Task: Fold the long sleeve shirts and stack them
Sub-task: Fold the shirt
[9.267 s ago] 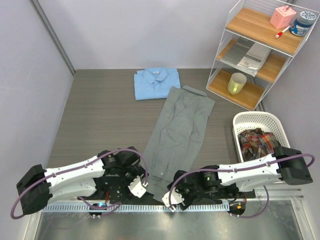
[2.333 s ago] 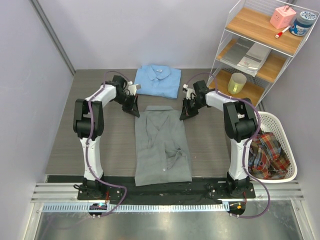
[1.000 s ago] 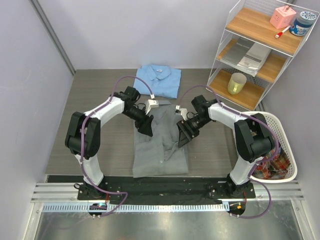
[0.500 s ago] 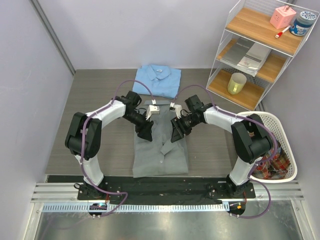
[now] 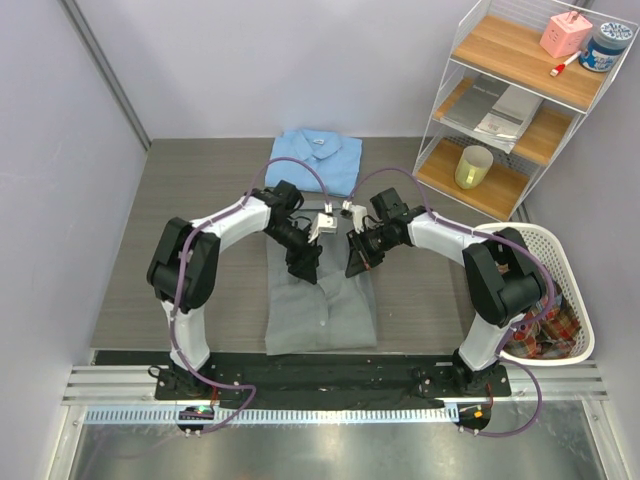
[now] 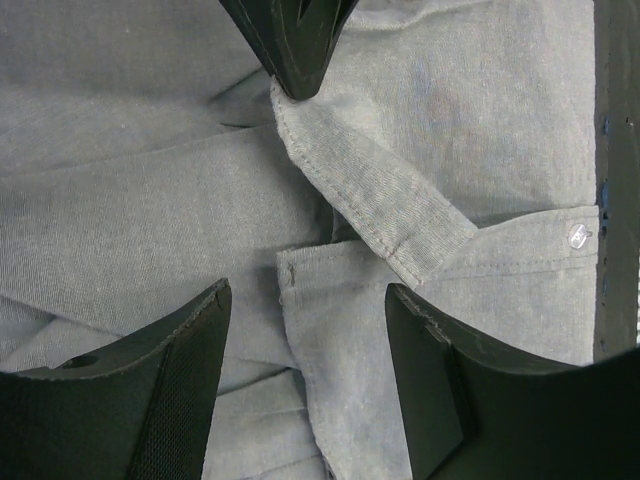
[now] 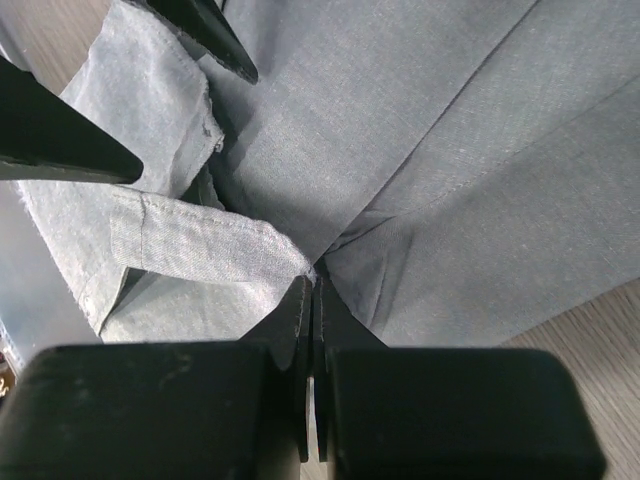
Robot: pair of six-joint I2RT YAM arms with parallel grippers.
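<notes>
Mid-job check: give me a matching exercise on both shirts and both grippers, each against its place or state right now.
Things
1. grey shirt
2. blue shirt
3. left gripper
4. right gripper

Places or states
A. shut on a pinch of the grey shirt
B. folded, at the far edge of the table
C. open, over the grey shirt
D. partly folded, mid-table, under both grippers

Pairs: 1-D, 2-B, 3-C, 4-A
</notes>
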